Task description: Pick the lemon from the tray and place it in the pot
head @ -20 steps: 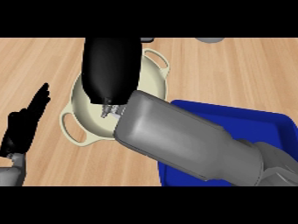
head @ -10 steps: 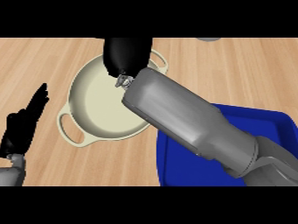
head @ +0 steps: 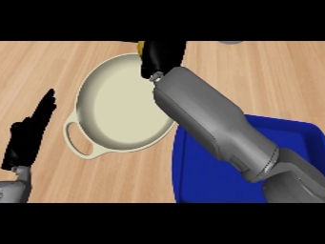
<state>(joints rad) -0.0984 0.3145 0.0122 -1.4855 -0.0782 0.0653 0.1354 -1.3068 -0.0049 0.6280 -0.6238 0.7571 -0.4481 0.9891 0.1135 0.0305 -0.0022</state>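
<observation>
Counter (head: 291, 81): pale wood, spreads under the pot on every side.
Right forearm (head: 207, 119): grey, comes in from the near right of the pot, crosses over the pot's right rim and ends at the far rim.
Tray (head: 210, 188): deep blue, sits on the near right of the pot, its left edge just beside the pot's wall; partly hidden by the forearm, with nothing showing on the bare blue that can be seen.
Pot (head: 119, 107): cream, round and shallow, with a loop handle (head: 80, 143) on its near left; inside shows only bare cream floor.
Left hand (head: 25, 140): black, stands to the left of the pot and apart from it, fingers straight and pointing up, holds nothing.
Right hand (head: 163, 55): black, hangs over the pot's far rim, back turned upward, fingers curled down round the lemon.
Lemon (head: 141, 47): shows only as a yellow sliver at the hand's left edge, above the pot's far rim, off the tray and not yet down inside the pot.
Grey object (head: 231, 42): lies beyond the pot to the far right, mostly cut off; too little shows to tell what.
</observation>
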